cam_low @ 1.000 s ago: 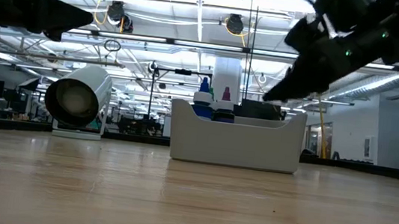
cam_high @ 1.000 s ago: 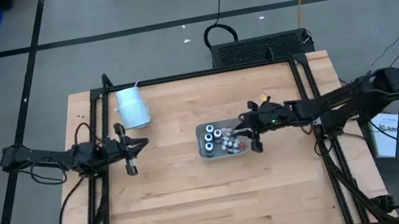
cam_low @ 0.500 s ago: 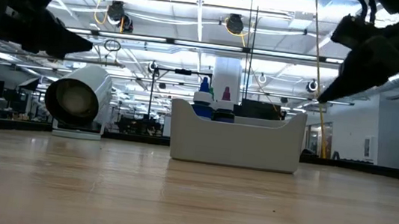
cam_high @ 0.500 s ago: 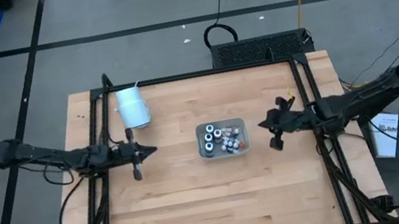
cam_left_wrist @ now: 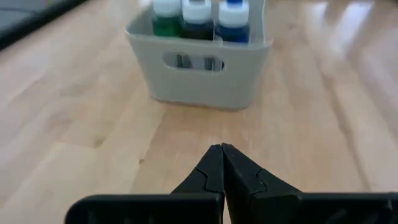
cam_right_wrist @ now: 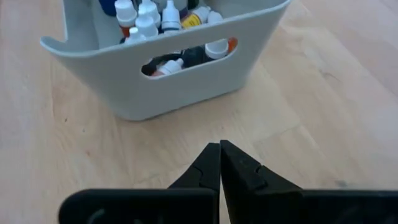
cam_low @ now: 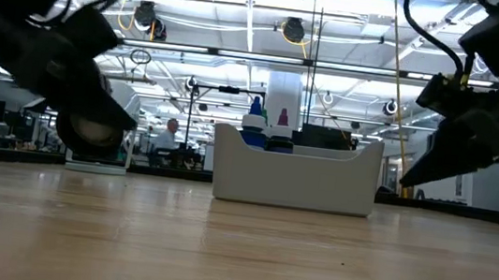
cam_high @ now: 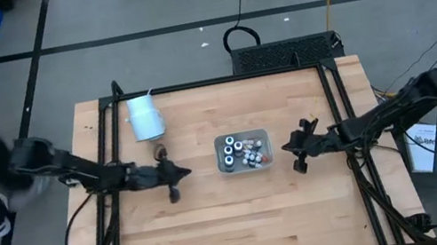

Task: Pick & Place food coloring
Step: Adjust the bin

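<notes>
flanking the grey bin (cam_high: 262, 136), both grippers are held pinched together and empty: left gripper (cam_high: 176, 176), right gripper (cam_high: 294, 148). the food coloring (cam_high: 240, 151) is kept upright inside it, so a reach from above seems needed.

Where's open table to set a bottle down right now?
Bare wood spans the near half of the table, below the bin. Also free: the far strip between the cup and the right rail. Crowded: beside the bin, with the left pincer and right pincer.
</notes>
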